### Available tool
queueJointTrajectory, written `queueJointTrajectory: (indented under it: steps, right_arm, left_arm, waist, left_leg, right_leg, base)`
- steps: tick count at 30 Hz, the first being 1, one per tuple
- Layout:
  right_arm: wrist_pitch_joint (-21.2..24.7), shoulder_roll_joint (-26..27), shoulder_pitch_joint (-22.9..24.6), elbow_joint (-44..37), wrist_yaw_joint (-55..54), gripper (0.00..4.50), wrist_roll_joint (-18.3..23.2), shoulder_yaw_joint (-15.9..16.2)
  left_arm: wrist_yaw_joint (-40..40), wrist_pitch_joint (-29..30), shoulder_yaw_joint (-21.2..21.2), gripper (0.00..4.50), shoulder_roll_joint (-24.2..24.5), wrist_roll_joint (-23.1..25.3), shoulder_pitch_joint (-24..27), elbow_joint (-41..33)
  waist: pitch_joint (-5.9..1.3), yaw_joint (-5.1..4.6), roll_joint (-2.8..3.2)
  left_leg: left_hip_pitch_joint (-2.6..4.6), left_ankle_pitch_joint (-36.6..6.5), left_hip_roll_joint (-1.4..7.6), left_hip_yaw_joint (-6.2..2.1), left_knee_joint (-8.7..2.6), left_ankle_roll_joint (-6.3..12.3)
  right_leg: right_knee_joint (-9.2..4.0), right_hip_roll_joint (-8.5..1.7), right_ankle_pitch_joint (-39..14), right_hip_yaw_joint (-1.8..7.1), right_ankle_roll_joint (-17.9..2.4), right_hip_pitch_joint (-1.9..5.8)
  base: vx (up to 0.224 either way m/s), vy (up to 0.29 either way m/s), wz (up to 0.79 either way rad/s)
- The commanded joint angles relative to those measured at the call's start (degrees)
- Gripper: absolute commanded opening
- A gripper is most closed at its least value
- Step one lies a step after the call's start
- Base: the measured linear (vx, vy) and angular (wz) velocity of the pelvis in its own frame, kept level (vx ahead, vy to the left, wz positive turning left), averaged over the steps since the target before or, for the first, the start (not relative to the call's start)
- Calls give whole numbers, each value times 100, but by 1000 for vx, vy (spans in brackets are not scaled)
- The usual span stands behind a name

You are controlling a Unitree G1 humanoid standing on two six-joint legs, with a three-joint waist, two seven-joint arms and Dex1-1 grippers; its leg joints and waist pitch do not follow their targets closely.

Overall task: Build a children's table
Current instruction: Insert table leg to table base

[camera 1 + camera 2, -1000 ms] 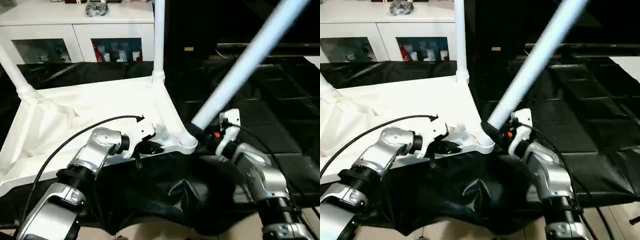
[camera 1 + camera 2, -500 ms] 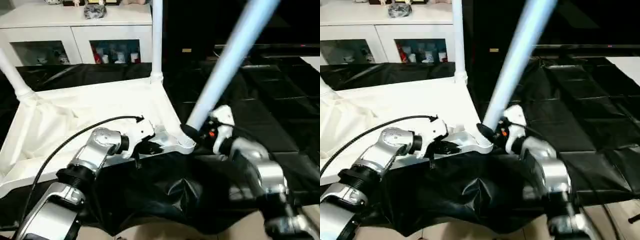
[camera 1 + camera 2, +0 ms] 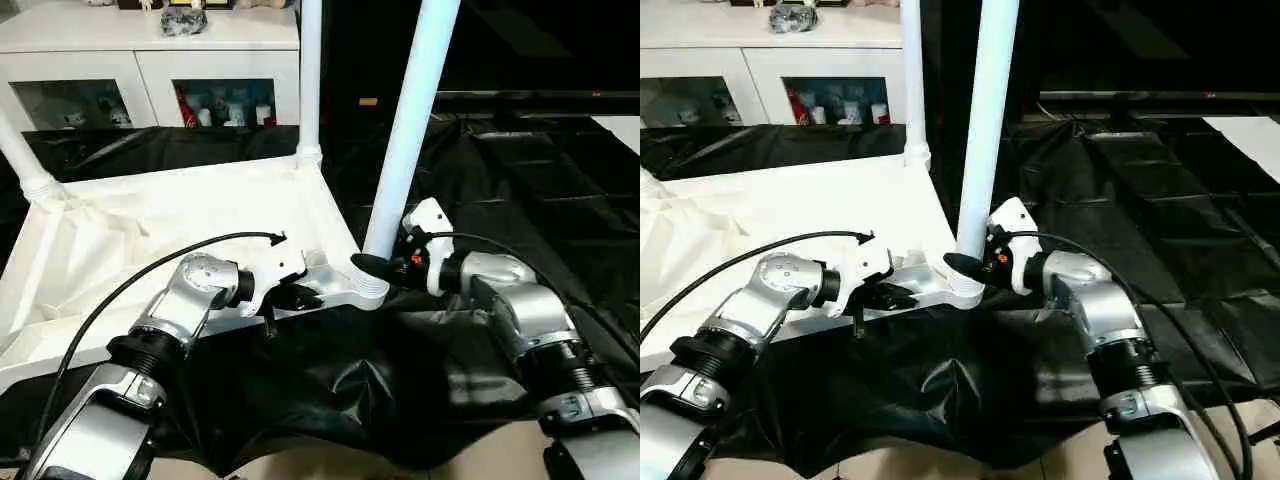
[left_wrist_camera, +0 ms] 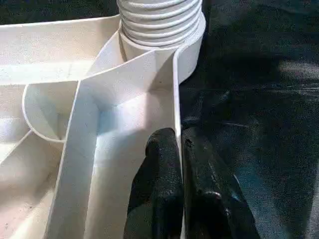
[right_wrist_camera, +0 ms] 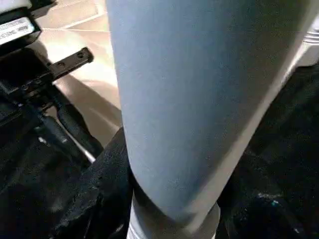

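**Leg stands in the near corner socket, both tools clamped**

The work lies on a table (image 3: 560, 150) covered with black sheeting that wrinkles and sags over its near edge, where pale floor (image 3: 330, 468) shows below. Behind the far edge stands a white cabinet (image 3: 150, 60) with glass doors and small coloured things inside; the room to the right of it is dark. No writing anywhere is readable.

The tabletop (image 3: 150, 230) lies upside down on the left half of the table, its ribbed underside up. One leg (image 3: 310, 70) rises from its far right corner socket, another (image 3: 18, 150) from the far left corner.

The left tool (image 3: 295, 297) has its fingers (image 4: 167, 169) pressed together on the thin rim wall of the tabletop, just beside the near right corner socket (image 3: 368, 285).

The right tool (image 3: 372, 266) grips a third leg (image 3: 412, 110) low down, one finger on each side, right above that socket. The leg stands nearly upright, its ridged foot in the socket.

The right half of the table is open black sheeting.
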Motion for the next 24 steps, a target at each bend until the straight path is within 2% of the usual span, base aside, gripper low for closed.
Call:
queueJointTrajectory:
  steps: [1,4,5,9,10,14,16,18,22,23,24]
  right_arm:
    - [162,7,167,352,263,188,-140,392]
    - [46,-35,190,411,419,188,-154,422]
    - [-42,-56,219,421,540,188,-150,433]
    - [-161,-81,249,438,715,188,-133,445]
    - [-201,-93,266,427,810,188,-114,447]
    - [-339,-161,332,352,1097,188,-78,485]
    - [-442,-166,366,343,1125,188,-94,496]
    - [-522,-107,380,420,979,188,-144,464]
    - [-608,8,321,648,633,188,-257,382]
    - [-635,112,234,883,247,188,-363,305]
    - [-670,216,150,1103,-136,188,-456,230]
  left_arm:
    - [-119,-118,-153,0,21,69,-4,-122]
    - [-289,-213,-198,0,59,46,25,-190]
    - [-403,-240,-220,0,87,17,47,-256]
    - [-552,-295,-243,0,119,-19,64,-330]
    - [-698,-321,-266,0,157,-54,89,-417]
    - [-1143,-465,-365,0,301,-136,104,-613]
    - [-1056,-480,-324,0,299,-108,8,-542]
    - [-800,-399,-215,0,244,-79,-96,-443]
    - [-631,-241,-128,0,207,-77,-143,-434]
    - [-572,-133,-76,0,185,-106,-161,-459]
    - [-535,-1,-32,0,166,-144,-167,-512]
  waist:
    - [-283,12,-36]
    - [-289,27,-39]
    - [-289,34,-15]
    - [-294,59,-25]
    - [-291,74,14]
    - [-288,74,6]
    - [-288,80,6]
    - [-286,85,-16]
    - [-269,69,-11]
    - [-253,59,-7]
    - [-243,25,-17]
  left_leg:
    - [60,-2273,188,-113,-432,145]
    - [54,-2228,191,-111,-439,146]
    - [57,-2228,193,-106,-440,150]
    - [50,-2169,216,-102,-459,163]
    - [58,-2162,218,-100,-463,146]
    - [61,-2265,234,-101,-484,128]
    - [70,-2295,232,-100,-482,115]
    - [69,-2274,231,-99,-482,98]
    - [85,-2390,222,-102,-478,63]
    - [105,-2470,211,-110,-467,26]
    - [96,-2549,192,-131,-467,-6]
  right_leg:
    - [-568,-376,-3466,229,-428,163]
    - [-558,-383,-3424,240,-442,175]
    - [-558,-382,-3400,246,-455,171]
    - [-523,-378,-3202,268,-557,182]
    - [-515,-376,-3152,273,-590,182]
    - [-507,-369,-3083,279,-647,188]
    - [-510,-372,-3095,283,-648,182]
    - [-507,-382,-3146,287,-647,183]
    - [-537,-388,-3388,276,-583,155]
    - [-562,-393,-3571,256,-543,133]
    - [-590,-385,-3763,219,-445,149]
  base:
    - [0,0,0]
    - [0,0,0]
    - [0,0,0]
    - [0,0,0]
    - [0,0,0]
    - [0,0,0]
    - [0,0,0]
    - [0,0,0]
    - [0,0,0]
    - [0,0,0]
    - [0,0,0]
